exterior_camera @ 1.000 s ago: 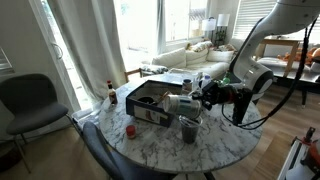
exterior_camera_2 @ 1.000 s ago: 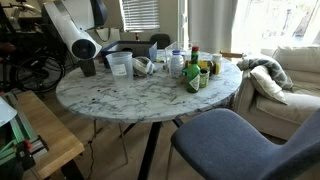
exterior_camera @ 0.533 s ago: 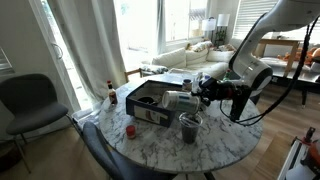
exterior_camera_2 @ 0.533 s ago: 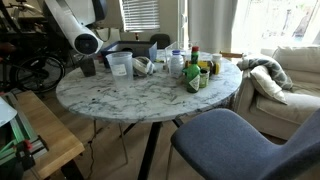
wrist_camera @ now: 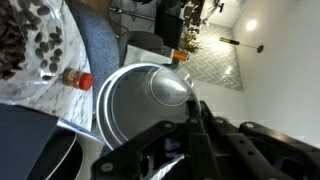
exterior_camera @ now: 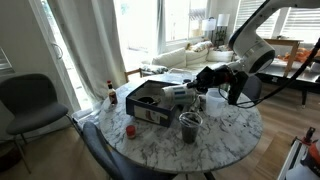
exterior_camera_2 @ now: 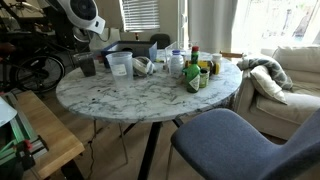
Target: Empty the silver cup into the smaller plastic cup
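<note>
My gripper (exterior_camera: 197, 96) is shut on the silver cup (exterior_camera: 178, 94) and holds it on its side above the table, mouth pointing toward the arm. The wrist view looks into the cup's shiny open mouth (wrist_camera: 140, 110), with my dark fingers (wrist_camera: 165, 140) around it. The smaller plastic cup (exterior_camera: 189, 127) stands upright on the marble table below the silver cup, nearer the table's edge. It looks dark and holds some dark pieces. It also shows in an exterior view (exterior_camera_2: 88, 67), beside the wider whitish plastic cup (exterior_camera_2: 120, 65).
A dark blue open box (exterior_camera: 150, 104) lies next to the silver cup. A small red object (exterior_camera: 130, 130) and a red-capped bottle (exterior_camera: 111, 92) stand on the round marble table (exterior_camera: 225, 140). Several bottles and jars (exterior_camera_2: 195, 72) are grouped together. Chairs surround the table.
My gripper has risen and moved back from the smaller plastic cup, carrying the silver cup higher above the table. The plastic cups have not moved.
</note>
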